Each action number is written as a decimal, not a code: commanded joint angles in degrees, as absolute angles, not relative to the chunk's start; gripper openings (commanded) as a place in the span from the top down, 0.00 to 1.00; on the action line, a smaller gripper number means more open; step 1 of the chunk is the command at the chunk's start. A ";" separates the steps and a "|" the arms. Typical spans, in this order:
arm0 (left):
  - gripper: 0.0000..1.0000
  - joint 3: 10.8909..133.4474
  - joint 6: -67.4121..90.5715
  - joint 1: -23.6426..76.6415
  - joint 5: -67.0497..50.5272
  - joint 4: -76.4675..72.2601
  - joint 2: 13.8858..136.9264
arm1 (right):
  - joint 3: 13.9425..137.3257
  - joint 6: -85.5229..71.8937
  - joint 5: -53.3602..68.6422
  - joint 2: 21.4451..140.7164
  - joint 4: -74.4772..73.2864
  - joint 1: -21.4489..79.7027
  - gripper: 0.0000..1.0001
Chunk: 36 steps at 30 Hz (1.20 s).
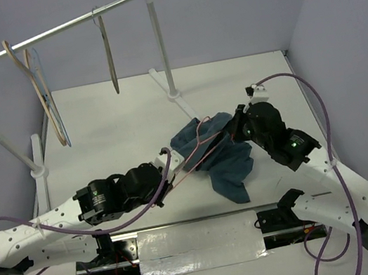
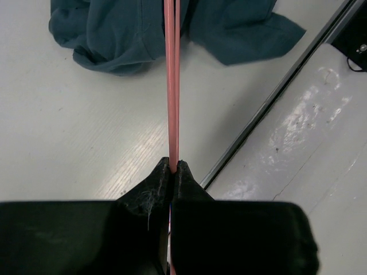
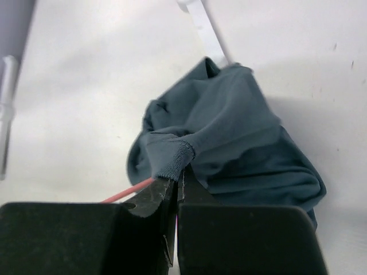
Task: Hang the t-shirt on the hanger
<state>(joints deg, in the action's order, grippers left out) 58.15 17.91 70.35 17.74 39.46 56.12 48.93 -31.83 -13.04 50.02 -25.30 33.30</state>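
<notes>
Left gripper [image 2: 174, 167]: fingers pinch the thin red-pink wire hanger [image 2: 172, 86], left of centre in the top view. The wire runs up-right into the t-shirt [image 1: 220, 158], which lies bunched on the table [image 1: 111, 129] at frame centre, just below the right post of the clothes rack [image 1: 160, 42]. Right gripper [image 3: 178, 179]: fingers pressed together on a hemmed edge of the t-shirt.

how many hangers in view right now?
4. A tan hanger and a light-blue hanger overlapping at the rail's left end, maybe hiding more; grey-brown hanger nearer the right end; red-pink wire hanger in the left gripper, running into the t-shirt.
</notes>
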 commanded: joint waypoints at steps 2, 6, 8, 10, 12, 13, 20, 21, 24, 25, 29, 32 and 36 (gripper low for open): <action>1.00 55.38 17.05 70.75 13.89 25.77 53.79 | 54.93 -28.48 -12.39 47.46 -29.60 34.19 1.00; 1.00 52.30 17.75 70.84 17.30 19.26 52.91 | 59.06 -27.07 -10.55 47.99 -32.60 34.80 1.00; 1.00 50.46 16.71 70.84 17.31 14.08 52.65 | 60.55 -26.89 -9.93 47.99 -33.66 35.94 1.00; 1.00 49.14 15.04 70.93 16.09 10.39 52.12 | 61.43 -26.90 -10.02 47.55 -34.36 39.27 1.00; 1.00 46.60 13.72 70.84 17.74 5.12 51.33 | 63.10 -27.59 -11.50 47.37 -34.98 44.96 1.00; 1.00 45.63 13.19 70.93 17.75 1.79 51.15 | 64.32 -27.77 -12.47 47.29 -35.59 46.91 1.00; 1.00 34.99 10.64 70.93 16.26 -13.68 46.95 | 68.03 -29.71 -15.99 49.13 -37.35 56.77 1.00; 1.00 33.76 10.29 70.93 16.26 -15.28 46.24 | 68.11 -29.88 -17.13 49.57 -37.53 57.30 1.00; 1.00 29.45 9.41 70.84 15.56 -20.55 42.99 | 67.77 -29.62 -18.02 49.75 -37.88 58.53 1.00; 1.00 27.70 9.14 70.84 14.60 -21.44 42.20 | 67.33 -29.36 -18.10 49.57 -37.79 58.97 1.00; 1.00 26.89 8.96 70.84 13.45 -20.92 38.76 | 66.88 -25.94 -17.14 48.08 -37.44 59.85 0.81; 1.00 26.54 8.96 70.84 11.44 -20.39 37.44 | 67.41 -23.65 -15.65 46.85 -37.18 60.03 0.65; 1.00 25.75 9.31 70.84 10.63 -21.09 37.26 | 68.99 -21.36 -11.70 46.32 -35.69 60.29 0.55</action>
